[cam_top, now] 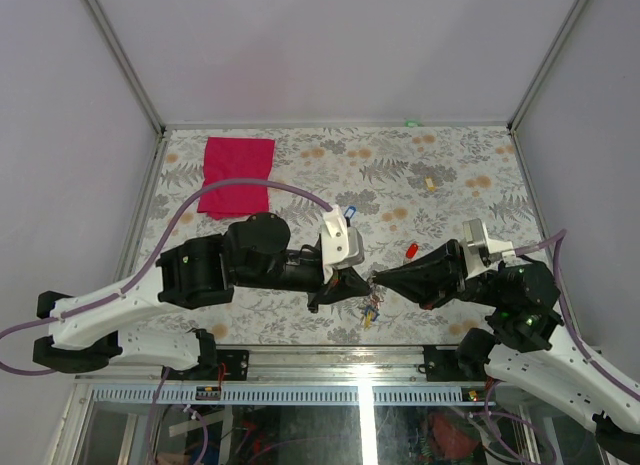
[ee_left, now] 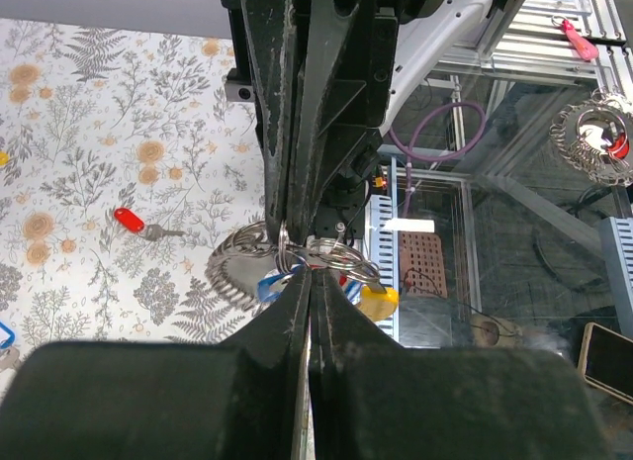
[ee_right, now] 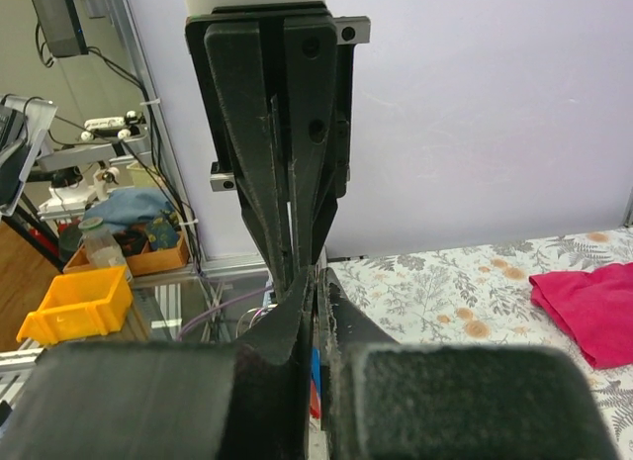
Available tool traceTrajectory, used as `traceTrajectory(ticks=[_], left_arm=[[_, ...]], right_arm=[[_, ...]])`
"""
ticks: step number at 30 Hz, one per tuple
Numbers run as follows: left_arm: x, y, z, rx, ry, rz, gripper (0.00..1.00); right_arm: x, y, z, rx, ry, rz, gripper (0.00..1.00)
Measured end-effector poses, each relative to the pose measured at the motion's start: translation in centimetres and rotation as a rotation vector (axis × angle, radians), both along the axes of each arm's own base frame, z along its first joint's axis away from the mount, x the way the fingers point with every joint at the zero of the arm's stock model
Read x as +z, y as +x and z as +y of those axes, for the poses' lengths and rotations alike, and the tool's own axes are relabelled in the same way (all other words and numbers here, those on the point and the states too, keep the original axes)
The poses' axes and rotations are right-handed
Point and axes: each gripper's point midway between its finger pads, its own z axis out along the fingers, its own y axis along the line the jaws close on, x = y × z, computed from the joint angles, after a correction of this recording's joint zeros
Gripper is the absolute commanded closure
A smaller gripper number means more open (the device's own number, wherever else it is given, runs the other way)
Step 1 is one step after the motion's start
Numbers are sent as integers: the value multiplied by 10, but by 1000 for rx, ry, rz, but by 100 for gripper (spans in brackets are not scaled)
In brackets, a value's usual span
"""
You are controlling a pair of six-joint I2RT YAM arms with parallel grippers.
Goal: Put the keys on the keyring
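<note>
My left gripper (cam_top: 365, 283) and right gripper (cam_top: 378, 278) meet tip to tip above the table's near edge, both shut. In the left wrist view my left gripper (ee_left: 310, 274) pinches the silver keyring (ee_left: 343, 254). Its greyish strap (ee_left: 232, 269) curls off to the left. A blue-tagged key (ee_left: 268, 286) and a yellow-tagged key (ee_left: 380, 301) hang from the ring, seen from above as a dangling cluster of keys (cam_top: 370, 311). The right gripper (ee_right: 316, 282) grips the same ring from the opposite side. A red-tagged key (cam_top: 410, 251) (ee_left: 130, 219) lies on the table. Another blue-tagged key (cam_top: 349, 212) lies by the left wrist.
A red cloth (cam_top: 236, 175) (ee_right: 589, 308) lies at the far left of the floral table. A small tan block (cam_top: 431, 183) sits at the far right. The metal rail (cam_top: 330, 357) of the table's near edge runs just below the grippers.
</note>
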Motion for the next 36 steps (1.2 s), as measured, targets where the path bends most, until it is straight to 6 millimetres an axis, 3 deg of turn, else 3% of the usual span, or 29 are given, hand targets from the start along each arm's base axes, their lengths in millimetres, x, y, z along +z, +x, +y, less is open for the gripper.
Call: traceTrajectory(ticks=[14, 25, 36], left_arm=[[8, 0, 0, 4, -53, -8, 91], [44, 2, 23, 64, -226, -35, 74], [22, 10, 6, 93, -191, -2, 71]], right_arm=[[6, 4, -4, -34, 40, 11, 100], [3, 5, -6, -49, 30, 4, 100], [3, 4, -7, -48, 31, 3, 100]])
